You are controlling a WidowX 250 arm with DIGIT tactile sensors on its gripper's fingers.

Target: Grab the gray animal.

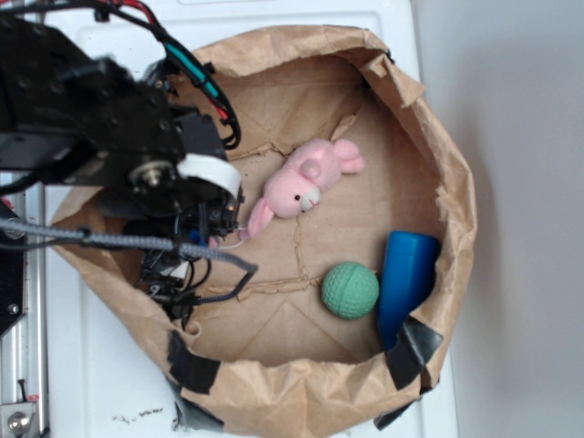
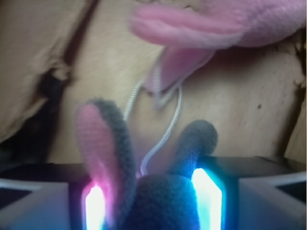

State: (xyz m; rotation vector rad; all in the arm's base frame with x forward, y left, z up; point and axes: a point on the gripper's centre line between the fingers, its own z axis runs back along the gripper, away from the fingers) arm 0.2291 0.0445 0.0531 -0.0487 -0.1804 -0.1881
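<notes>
The gray animal (image 2: 163,203) fills the bottom of the wrist view. Its dark-gray head sits between the two lit pads, and its ears stand up, the left one showing a pink lining (image 2: 98,139). My gripper (image 2: 151,191) is shut on the gray animal, with a pad pressed to each side of the head. In the exterior view the black arm (image 1: 137,155) reaches into the left side of the bag. There it hides both the gripper and the gray animal.
A pink plush bunny (image 1: 301,182) lies just beyond the gripper, with its ear (image 2: 192,28) and a white cord (image 2: 168,129) close ahead. A green ball (image 1: 349,290) and a blue cylinder (image 1: 406,283) lie at the right. The brown paper bag's wall (image 1: 456,182) rings everything.
</notes>
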